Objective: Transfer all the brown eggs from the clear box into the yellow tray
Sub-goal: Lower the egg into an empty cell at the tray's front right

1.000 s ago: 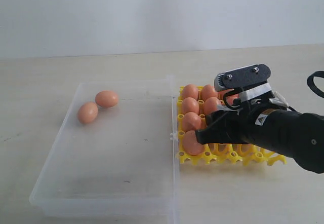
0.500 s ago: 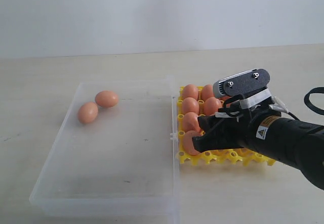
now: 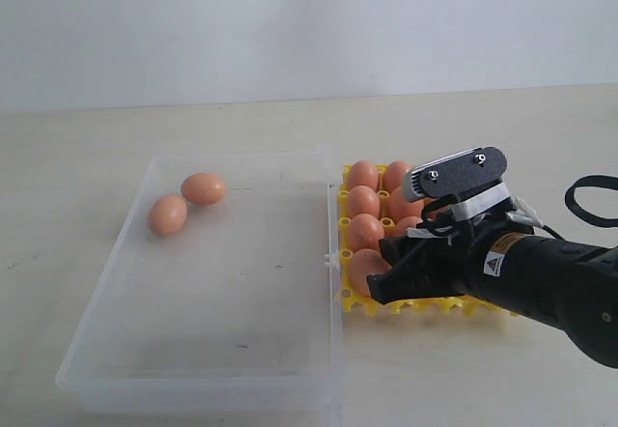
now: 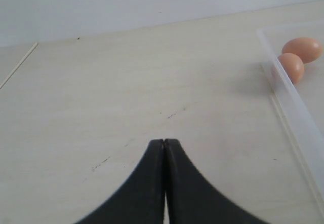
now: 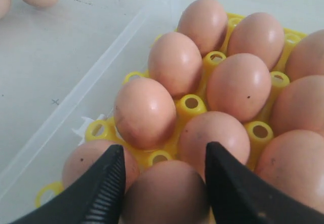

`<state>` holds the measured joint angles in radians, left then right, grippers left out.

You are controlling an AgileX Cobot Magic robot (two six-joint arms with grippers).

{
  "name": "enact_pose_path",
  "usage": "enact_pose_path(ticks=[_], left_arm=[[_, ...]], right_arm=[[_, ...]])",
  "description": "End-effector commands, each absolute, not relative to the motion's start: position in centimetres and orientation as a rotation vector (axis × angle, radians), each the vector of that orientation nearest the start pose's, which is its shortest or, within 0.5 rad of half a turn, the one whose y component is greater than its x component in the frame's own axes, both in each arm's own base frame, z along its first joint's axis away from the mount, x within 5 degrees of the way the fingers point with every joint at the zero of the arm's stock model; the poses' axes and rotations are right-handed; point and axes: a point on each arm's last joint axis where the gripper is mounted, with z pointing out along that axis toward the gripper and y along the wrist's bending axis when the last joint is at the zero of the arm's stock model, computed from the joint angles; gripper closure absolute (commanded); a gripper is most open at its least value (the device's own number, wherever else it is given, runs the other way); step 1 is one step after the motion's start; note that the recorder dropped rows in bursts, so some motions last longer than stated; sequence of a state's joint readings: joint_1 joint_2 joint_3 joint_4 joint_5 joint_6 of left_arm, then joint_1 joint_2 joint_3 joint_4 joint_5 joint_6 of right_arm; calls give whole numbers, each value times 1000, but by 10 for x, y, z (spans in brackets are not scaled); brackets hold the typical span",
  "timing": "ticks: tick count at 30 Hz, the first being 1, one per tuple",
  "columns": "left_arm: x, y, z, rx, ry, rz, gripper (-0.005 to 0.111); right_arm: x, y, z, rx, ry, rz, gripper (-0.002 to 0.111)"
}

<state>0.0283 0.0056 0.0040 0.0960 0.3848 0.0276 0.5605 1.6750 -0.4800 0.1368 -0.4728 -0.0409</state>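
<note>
Two brown eggs (image 3: pixel 204 188) (image 3: pixel 167 214) lie in the far left corner of the clear box (image 3: pixel 106 282). The yellow tray (image 3: pixel 425 303) stands right of the box, with several eggs (image 5: pixel 174 62) in its cups. My right gripper (image 3: pixel 386 272) hangs low over the tray's front left part. Its jaws (image 5: pixel 164 150) are shut on a brown egg (image 5: pixel 164 196), which touches both fingers. Much of the tray is hidden behind the arm in the exterior view. My left gripper (image 4: pixel 164 142) is shut on nothing over bare table, beside the box wall (image 4: pixel 288 97).
The pale table (image 3: pixel 463 118) runs all round the box and the tray. A white wall stands behind it. A black cable loop (image 3: pixel 589 200) hangs by the right arm. The box's near half holds no eggs.
My right gripper has sunk lower over the tray's front left part with the egg still in it. The two eggs in the box have not moved.
</note>
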Motion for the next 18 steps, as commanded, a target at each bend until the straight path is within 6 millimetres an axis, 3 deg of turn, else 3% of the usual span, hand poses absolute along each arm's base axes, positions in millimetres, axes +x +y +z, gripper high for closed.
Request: enact_pose_path(ticks=[1, 18], left_arm=[[52, 5, 179, 51, 1862, 131, 107], [52, 5, 179, 51, 1862, 131, 107]], right_arm=[[234, 139, 131, -495, 2152, 284, 108], [236, 137, 131, -470, 2155, 272, 108]])
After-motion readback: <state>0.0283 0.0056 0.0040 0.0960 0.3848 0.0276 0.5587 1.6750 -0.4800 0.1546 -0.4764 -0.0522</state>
